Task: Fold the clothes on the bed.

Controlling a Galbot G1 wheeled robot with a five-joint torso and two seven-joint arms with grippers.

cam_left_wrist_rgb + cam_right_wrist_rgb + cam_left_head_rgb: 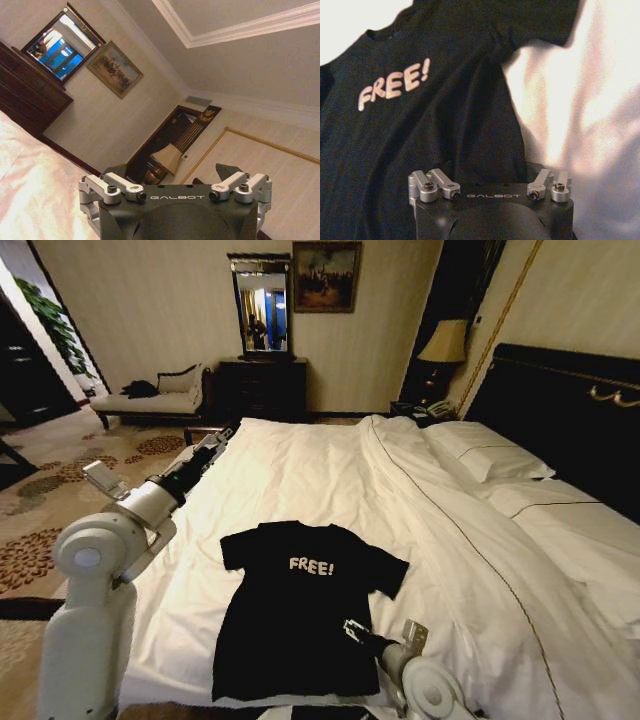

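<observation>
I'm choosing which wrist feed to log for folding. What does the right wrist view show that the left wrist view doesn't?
Right wrist view: the black T-shirt with its "FREE!" lettering, lying flat, the right gripper low over its lower part. Left wrist view: the left gripper raised and aimed at the room, with mirror, painting and lamp. Both show the bed's white duvet.

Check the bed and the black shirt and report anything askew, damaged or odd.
Nothing stands out. The black short-sleeved "FREE!" T-shirt lies flat and unfolded, print up, on the white-duveted bed. The right gripper is at its hem side; the left gripper is raised over the bed's left edge.
</observation>
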